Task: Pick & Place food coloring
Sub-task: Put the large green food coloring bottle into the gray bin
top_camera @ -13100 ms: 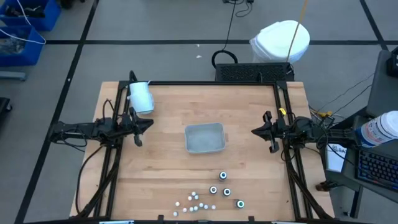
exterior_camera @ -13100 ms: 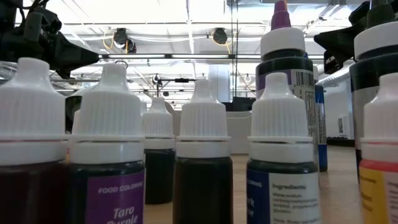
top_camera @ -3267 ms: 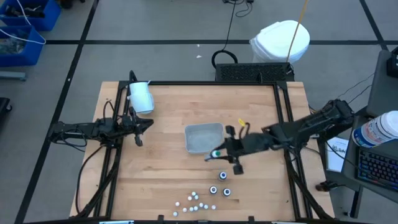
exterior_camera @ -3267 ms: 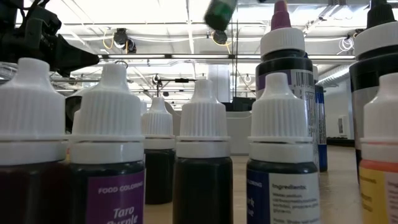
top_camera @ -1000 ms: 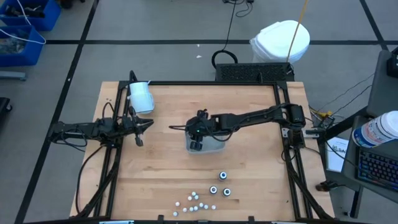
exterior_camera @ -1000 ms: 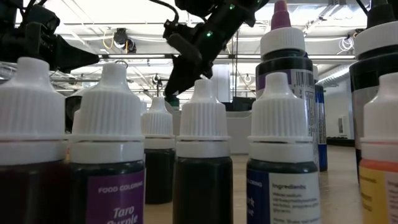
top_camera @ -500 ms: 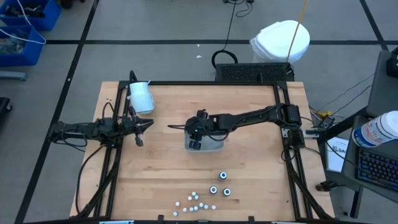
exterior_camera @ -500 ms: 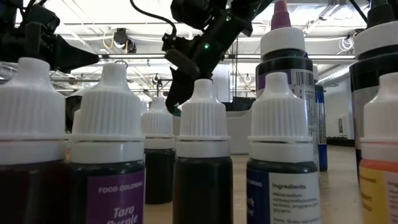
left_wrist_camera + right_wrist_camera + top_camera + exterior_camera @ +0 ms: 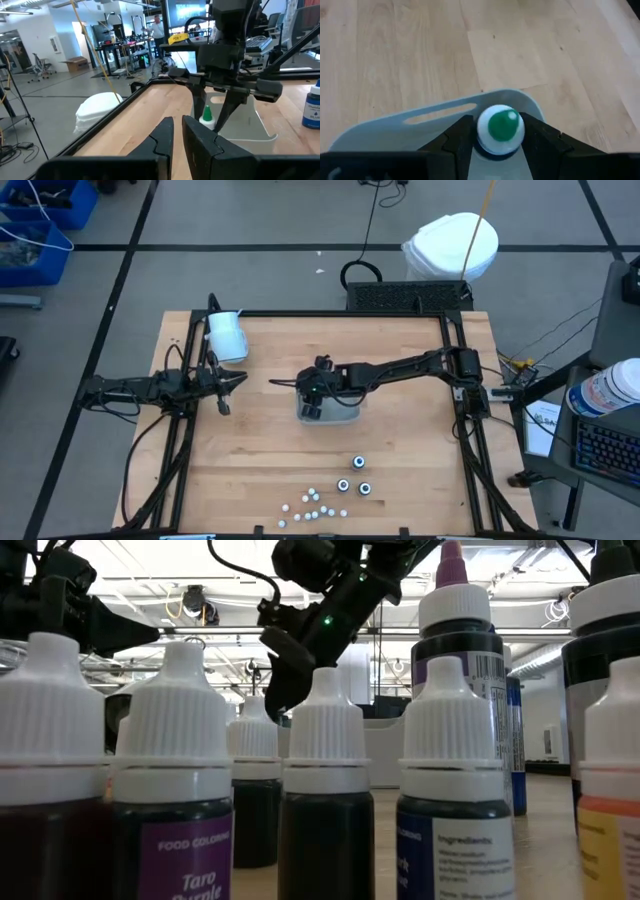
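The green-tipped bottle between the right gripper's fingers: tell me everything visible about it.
The bottle is small and round, with a white cap and a green tip, seen from above in the right wrist view. In the left wrist view it stands upright, white cap up, inside the pale grey tray. The right gripper hangs over the tray's left end with a dark finger on either side of the cap. Whether the fingers touch it cannot be told. Its body and label are hidden.

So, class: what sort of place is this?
Probably a robotics lab or workshop: a framed wooden table with two robot arms, workbenches with equipment behind, and cables on a taped floor.
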`<action>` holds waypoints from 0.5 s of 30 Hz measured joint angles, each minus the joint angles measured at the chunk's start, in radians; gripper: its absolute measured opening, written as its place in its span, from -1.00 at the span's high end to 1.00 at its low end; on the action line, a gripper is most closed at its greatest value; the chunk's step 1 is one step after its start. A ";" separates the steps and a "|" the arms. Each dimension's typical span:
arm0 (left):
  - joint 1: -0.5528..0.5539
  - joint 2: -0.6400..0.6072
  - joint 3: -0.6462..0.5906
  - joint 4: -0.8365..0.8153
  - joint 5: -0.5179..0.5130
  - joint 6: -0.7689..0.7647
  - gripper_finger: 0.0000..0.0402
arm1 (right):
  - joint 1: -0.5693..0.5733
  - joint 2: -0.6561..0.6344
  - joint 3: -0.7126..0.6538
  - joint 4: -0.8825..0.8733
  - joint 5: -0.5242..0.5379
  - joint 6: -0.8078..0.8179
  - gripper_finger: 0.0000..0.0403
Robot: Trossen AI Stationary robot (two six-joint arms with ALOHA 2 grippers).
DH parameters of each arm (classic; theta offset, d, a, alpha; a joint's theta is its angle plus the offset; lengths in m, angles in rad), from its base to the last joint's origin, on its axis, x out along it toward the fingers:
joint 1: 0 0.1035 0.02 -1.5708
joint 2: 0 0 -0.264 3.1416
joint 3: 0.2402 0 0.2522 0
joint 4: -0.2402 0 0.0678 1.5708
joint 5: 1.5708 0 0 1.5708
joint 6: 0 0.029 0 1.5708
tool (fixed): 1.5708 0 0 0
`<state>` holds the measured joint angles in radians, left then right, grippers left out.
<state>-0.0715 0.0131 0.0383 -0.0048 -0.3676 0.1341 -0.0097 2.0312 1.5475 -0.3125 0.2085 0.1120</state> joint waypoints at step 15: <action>0.000 0.000 0.000 0.000 0.000 0.001 0.77 | 0.005 -0.008 -0.002 -0.013 -0.003 -0.005 0.02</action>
<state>-0.0715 0.0130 0.0387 -0.0050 -0.3676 0.1352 -0.0044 2.0229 1.5454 -0.3256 0.2053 0.1074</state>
